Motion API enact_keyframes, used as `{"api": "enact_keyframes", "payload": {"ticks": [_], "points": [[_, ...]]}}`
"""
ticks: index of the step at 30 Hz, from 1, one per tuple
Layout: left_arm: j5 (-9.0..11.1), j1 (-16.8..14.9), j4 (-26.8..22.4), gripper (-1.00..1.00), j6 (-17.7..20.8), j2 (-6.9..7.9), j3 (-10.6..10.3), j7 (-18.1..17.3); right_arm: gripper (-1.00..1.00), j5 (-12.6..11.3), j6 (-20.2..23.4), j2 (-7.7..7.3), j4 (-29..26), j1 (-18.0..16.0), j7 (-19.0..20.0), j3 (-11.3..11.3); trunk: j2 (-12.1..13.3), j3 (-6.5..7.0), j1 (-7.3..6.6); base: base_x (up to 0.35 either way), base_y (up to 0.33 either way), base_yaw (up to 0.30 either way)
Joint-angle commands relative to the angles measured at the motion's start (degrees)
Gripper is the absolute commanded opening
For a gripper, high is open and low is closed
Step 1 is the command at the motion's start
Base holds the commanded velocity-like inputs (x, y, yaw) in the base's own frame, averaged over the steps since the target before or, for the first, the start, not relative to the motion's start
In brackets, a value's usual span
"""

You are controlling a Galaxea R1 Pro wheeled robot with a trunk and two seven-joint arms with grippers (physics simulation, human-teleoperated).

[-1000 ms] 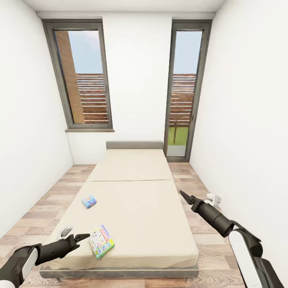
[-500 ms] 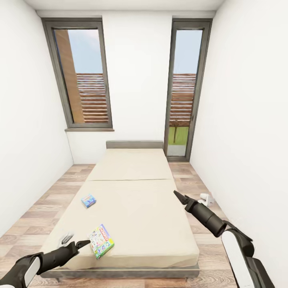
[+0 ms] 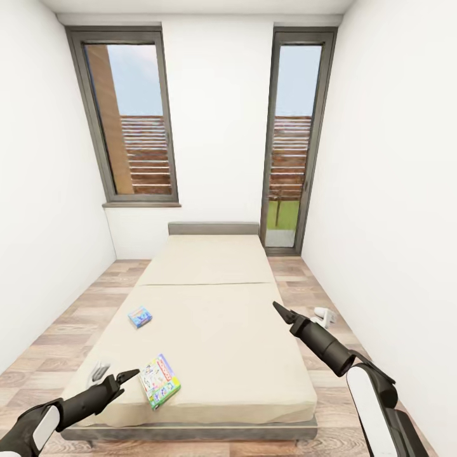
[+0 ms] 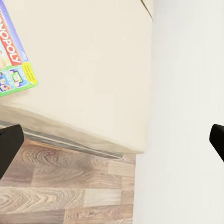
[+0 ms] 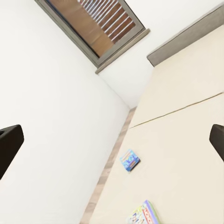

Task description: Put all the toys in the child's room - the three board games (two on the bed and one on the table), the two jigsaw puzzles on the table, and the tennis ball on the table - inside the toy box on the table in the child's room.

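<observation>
- The Monopoly board game (image 3: 160, 381) lies flat on the bed (image 3: 216, 317), near the foot edge and toward its left side. It is a thin rectangular box with a green border and busy, bright print; the left wrist view (image 4: 11, 51) lets me read "MONOPOLY" on a red band.
- Its long axis runs up the bed at a slight slant, the far end leaning toward the left edge.
- The left gripper (image 3: 113, 376) hangs just beside that box, over the bed's near left corner. Its fingers stand well apart, both dark, with nothing between them.
- The left arm comes in low from the near left, black forearm stretched out almost level and pointing across toward the box.
- The right gripper (image 3: 303, 314) hovers at the bed's right edge, about halfway up. Both fingers are dark, and they are spread with nothing held.
- The right arm rises from the near right, white upper segment then black forearm, angled up and inward toward the mattress.
- Farther up, near the left edge, lies a smaller board game (image 3: 140, 316), blue with colourful print, also flat. It sits askew to the bed's sides; its print is too small to read.
- Beyond the bed's grey headboard (image 3: 214, 229) stand a window (image 3: 130, 120) and a tall glass door (image 3: 293, 139).
</observation>
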Motion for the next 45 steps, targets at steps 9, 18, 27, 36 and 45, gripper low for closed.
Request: {"api": "enact_keyframes", "payload": {"ticks": [9, 18, 27, 36, 45], "points": [[0.4, -0.1, -0.1, 1.00, 0.4, 0.92, 0.7, -0.1, 1.00, -0.2, 0.5, 0.02, 0.0, -0.1, 0.1, -0.5, -3.7, -1.70, 1.99, 0.000, 0.000, 0.000], [0.5, -0.1, 0.0, 1.00, 0.5, 1.84, 5.3, -0.1, 1.00, -0.2, 0.4, -0.05, 0.0, -0.1, 0.1, -0.5, -7.3, -3.32, 3.97, 0.000, 0.000, 0.000], [0.5, -0.1, 0.0, 1.00, 0.5, 1.78, 6.5, 0.1, 1.00, -0.3, 0.9, -0.89, 0.1, -0.1, 0.3, -2.4, -10.9, -4.93, 5.94, 0.000, 0.000, 0.000], [0.5, -0.1, 0.0, 1.00, 0.4, 1.77, 6.9, 0.4, 1.00, -0.2, 4.3, -1.16, 0.0, -0.1, 0.8, -6.0, -14.5, -6.55, 7.92, 0.000, 0.000, 0.000], [0.6, -0.2, 0.0, 1.00, 0.4, 1.71, 6.9, 0.5, 1.00, -0.1, 4.7, -1.22, 0.0, -0.1, 1.4, -6.2, -18.1, -8.16, 9.90, 0.000, 0.000, 0.000]]}}
